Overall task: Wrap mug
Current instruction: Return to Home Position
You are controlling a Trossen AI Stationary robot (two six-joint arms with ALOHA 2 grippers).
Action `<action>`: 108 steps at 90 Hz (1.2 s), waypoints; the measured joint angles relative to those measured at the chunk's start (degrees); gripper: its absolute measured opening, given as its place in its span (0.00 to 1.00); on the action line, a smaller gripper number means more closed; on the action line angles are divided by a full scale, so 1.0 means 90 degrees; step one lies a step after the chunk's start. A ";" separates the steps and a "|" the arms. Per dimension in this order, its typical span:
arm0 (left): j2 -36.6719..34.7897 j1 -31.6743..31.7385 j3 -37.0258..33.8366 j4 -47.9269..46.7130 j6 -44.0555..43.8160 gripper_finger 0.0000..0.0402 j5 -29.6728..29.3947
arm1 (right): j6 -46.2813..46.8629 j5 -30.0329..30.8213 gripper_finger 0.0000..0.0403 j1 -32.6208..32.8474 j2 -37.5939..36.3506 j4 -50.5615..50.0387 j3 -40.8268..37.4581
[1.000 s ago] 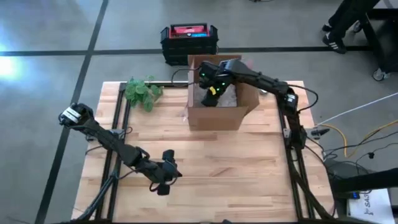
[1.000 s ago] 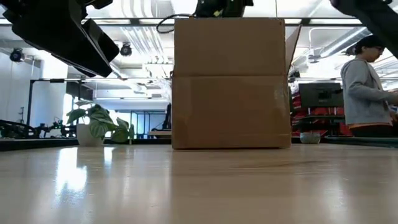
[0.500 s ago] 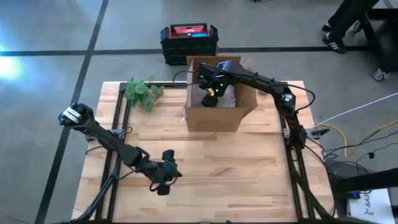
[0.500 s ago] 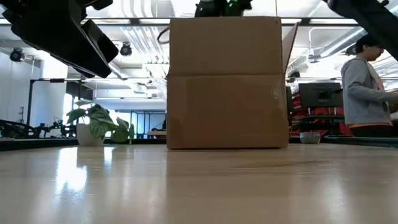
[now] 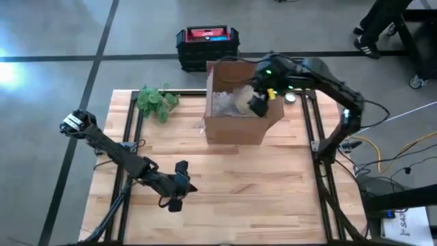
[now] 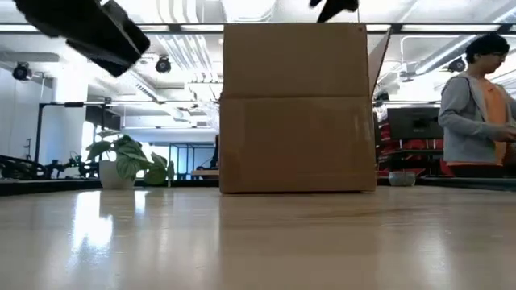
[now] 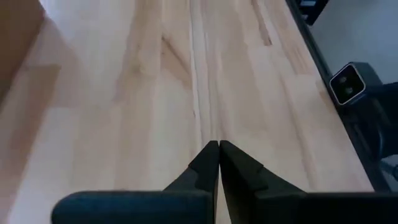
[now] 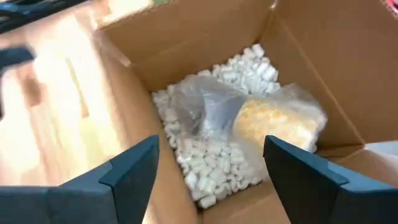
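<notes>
wrapped mug (image 8: 273,121) lies in box (image 8: 311,50) on packing peanuts (image 8: 208,174), just below right claw (image 8: 211,143), which is spread wide and empty above box. left claw (image 7: 218,149) pressed together, well apart from box, over worktop (image 7: 124,93).

A yellow mug (image 8: 281,121) lies inside an open cardboard box (image 5: 235,130), swaddled in clear bubble wrap (image 8: 208,106) that dulls its colour to a pale, mottled yellow. Loose wrap bunches in a crumpled grey-white fold off one end of the mug. The bundle rests on a bed of white packing peanuts (image 8: 211,171) covering the box floor, close to one side wall. The box stands upright at the far edge of the table, right of centre, with its top flaps open. From table height only its plain brown front wall shows, crossed by a horizontal crease, hiding the mug from view.
</notes>
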 joint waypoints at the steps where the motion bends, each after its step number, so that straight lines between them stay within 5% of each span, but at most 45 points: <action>1: -0.0043 0.0002 0.0000 -0.0024 0.0029 0.00 -0.0033 | 0.0003 -0.0005 0.64 0.0046 -0.0057 0.0039 -0.0076; 29: -0.1124 0.0037 -0.0176 -0.0423 0.0208 0.00 -0.0284 | 0.0463 -0.0006 0.51 0.1712 -0.1997 0.2784 -0.3251; 53: -0.1665 0.0237 -0.1035 0.0143 0.0174 0.00 -0.0311 | 0.0630 0.0057 0.38 0.2919 -0.2711 0.6017 -0.5976; 92: -0.2964 0.1810 -0.2722 0.1813 0.0797 0.00 0.0916 | 0.0384 0.0029 0.03 0.2894 -0.2746 1.0231 -0.9209; 108: -0.3845 0.2298 -0.3381 0.2434 0.0958 0.00 0.1015 | 0.0392 0.0027 0.02 0.2768 -0.2770 1.1684 -1.0124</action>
